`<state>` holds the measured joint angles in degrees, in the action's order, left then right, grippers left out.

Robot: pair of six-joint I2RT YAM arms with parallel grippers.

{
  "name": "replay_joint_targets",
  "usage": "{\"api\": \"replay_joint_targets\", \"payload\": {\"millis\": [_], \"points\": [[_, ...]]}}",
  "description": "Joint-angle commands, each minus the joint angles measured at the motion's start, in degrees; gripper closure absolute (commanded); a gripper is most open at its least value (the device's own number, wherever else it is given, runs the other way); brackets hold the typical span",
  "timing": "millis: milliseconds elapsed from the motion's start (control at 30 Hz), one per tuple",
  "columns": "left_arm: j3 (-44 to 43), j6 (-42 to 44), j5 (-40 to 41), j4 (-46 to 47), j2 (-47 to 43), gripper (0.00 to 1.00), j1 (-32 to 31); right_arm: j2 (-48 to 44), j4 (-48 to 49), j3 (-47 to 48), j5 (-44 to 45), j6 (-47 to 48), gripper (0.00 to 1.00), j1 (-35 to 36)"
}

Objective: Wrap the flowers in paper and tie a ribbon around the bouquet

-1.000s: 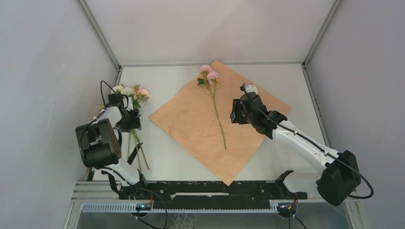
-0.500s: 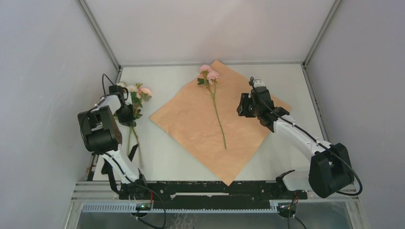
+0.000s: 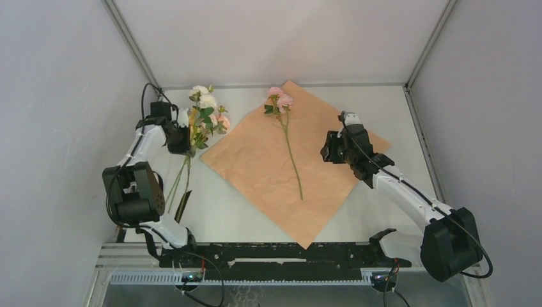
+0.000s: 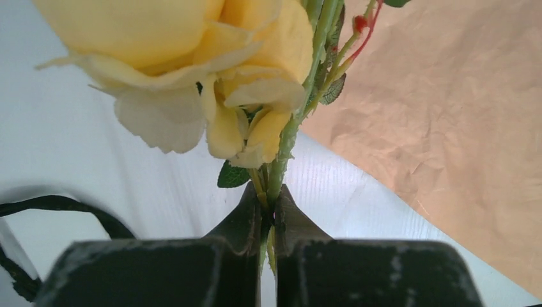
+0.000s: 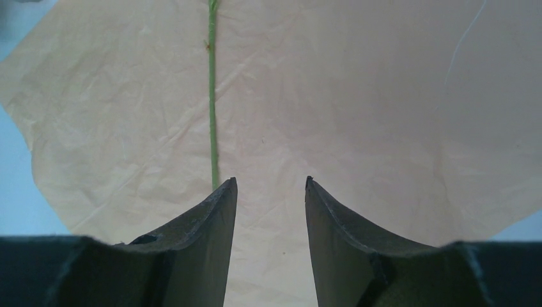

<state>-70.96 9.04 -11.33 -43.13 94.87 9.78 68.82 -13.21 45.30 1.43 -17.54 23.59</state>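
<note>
The left gripper [image 3: 179,137] is at the far left of the table [image 3: 217,211], its jaws pinched tight on the thin green stems of a bunch of flowers [image 3: 204,110]. In the left wrist view the two fingers [image 4: 246,217] meet around the stems just under a yellow bloom [image 4: 192,57]. The bloom is cut off at the top edge, and the fingers hide the stems below the grip. From above, white, yellow and pink heads lean to the right of the gripper, near the left corner of the paper [image 3: 268,166]. The stems trail toward the near side. Whether their ends touch the table cannot be told.

A short dark strip by those stem ends appears to be the ribbon [image 3: 183,206]. Its full length is hard to make out.

The paper lies flat as a diamond in the middle of the table, and only its peach face shows. A single pink flower [image 3: 279,100] rests on it, heads at the far corner and stem running toward the near side.

The right gripper [image 3: 326,148] hangs over the right part of the paper. Its jaws stand partly apart and hold nothing. In its own wrist view the left finger [image 5: 211,211] cuts off the stem's near end.
</note>
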Motion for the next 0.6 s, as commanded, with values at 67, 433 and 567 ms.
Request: {"api": "replay_joint_targets", "payload": {"millis": [67, 433, 567], "points": [[-2.41, -0.94, -1.16, 0.02, -5.01, 1.0, 2.38, -1.43, 4.32, 0.14, -0.78, 2.08, 0.48, -0.13], [-7.2, -4.7, -1.23, 7.43, 4.6, 1.0, 3.24, -2.42, 2.92, 0.1, -0.05, 1.54, 0.48, 3.83], [-11.44, -4.18, 2.38, 7.34, 10.08, 0.95, 1.95, -1.64, 3.19, 0.14, 2.45, 1.38, 0.47, 6.35]]}}
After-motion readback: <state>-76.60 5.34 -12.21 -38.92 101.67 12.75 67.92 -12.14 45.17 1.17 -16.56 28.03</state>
